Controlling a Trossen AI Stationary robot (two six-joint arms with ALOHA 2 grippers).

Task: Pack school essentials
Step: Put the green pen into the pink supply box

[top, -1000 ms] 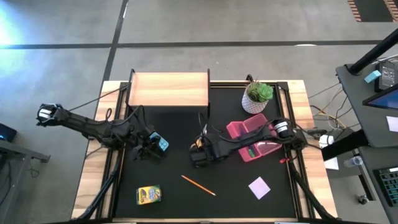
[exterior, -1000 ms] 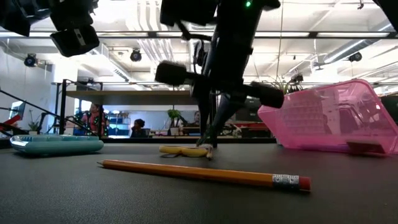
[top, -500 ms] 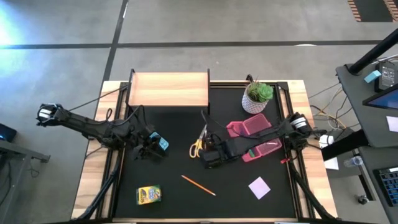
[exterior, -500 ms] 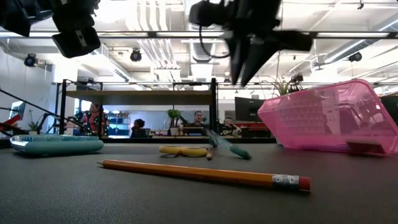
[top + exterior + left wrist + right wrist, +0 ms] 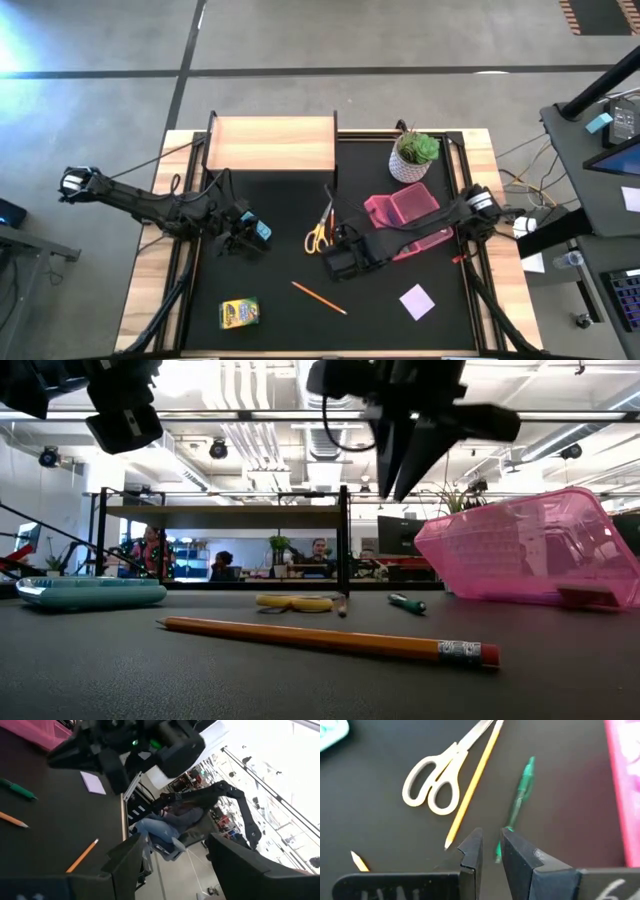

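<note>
above the middle of the dark table point(image 5: 280, 210) the right gripper point(image 5: 338, 266) hangs with its fingers point(image 5: 471, 851) nearly closed and nothing between them. under it a green pen point(image 5: 516, 805) lies beside a yellow pencil point(image 5: 472, 785) and the scissors point(image 5: 318, 232). an orange pencil point(image 5: 318, 297), the crayon box point(image 5: 238, 313) and the lilac note pad point(image 5: 417, 301) lie near the front edge. the pink case point(image 5: 408, 212) sits tilted by the plant point(image 5: 413, 155). the left gripper point(image 5: 240, 240) waits at the left with its fingers point(image 5: 125, 865) spread, holding nothing.
</note>
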